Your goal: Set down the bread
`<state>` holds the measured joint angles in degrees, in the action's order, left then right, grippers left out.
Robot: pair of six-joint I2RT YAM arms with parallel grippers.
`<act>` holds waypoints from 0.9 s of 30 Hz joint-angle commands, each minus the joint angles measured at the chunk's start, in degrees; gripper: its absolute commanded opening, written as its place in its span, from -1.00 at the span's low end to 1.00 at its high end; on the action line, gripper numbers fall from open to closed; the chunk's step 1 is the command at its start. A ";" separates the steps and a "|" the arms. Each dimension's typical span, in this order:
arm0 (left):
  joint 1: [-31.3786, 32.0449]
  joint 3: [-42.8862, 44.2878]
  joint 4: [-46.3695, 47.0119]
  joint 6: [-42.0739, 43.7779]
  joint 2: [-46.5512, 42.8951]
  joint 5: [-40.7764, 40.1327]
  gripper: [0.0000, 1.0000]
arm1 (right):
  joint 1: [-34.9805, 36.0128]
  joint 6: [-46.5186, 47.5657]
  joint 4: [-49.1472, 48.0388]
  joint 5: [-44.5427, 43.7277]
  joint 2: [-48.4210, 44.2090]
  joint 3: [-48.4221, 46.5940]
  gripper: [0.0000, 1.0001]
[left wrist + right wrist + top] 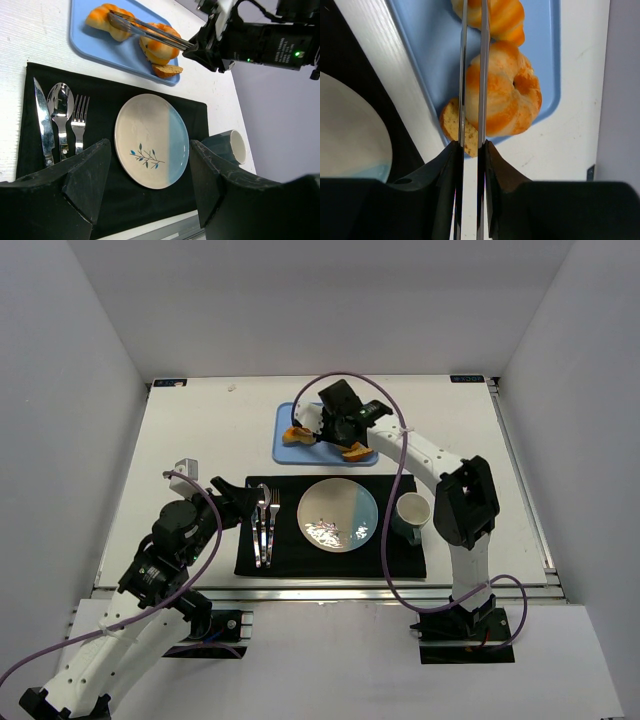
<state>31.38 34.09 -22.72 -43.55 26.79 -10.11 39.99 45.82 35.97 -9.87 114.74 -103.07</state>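
The left gripper [150, 150] hangs over the far left of the black mat [100, 85], fingers spread wide and holding nothing. On the mat lie a knife [42, 120], spoon [60, 107] and fork [79, 122], then a plate [145, 125], with a cup [227, 145] just right of it. Beyond the mat sits a blue tray [95, 45]. The bread [100, 17] lies at its left end, and a rounder bun [160, 47] and a small brown slice [167, 70] at its right. The right gripper [470, 147] squeezes the handles of the tongs [150, 31] (arms nearly parallel, a thin gap between). They stretch over the bun to the bread; whether their tips pinch it I cannot tell.
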 commanded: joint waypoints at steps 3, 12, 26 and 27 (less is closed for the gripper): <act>0.00 -0.07 -0.92 0.04 -0.51 -0.96 0.47 | -0.70 -6.88 -0.81 8.45 -2.76 -6.43 -0.87; 0.00 1.51 -2.68 0.22 -1.56 -2.37 0.47 | -3.51 -9.88 0.51 20.66 -12.41 -1.28 -0.88; 0.00 2.13 -3.12 0.48 -1.56 -2.72 0.48 | -4.74 3.75 5.08 26.93 -47.22 40.81 -0.88; 0.00 2.13 -2.86 0.48 -1.21 -2.64 0.48 | -4.74 4.01 4.73 26.14 -47.85 41.97 -0.87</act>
<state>31.38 34.44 -25.67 -43.53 24.75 -12.88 35.29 47.07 41.12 17.08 68.38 -64.60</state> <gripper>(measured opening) 0.736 0.297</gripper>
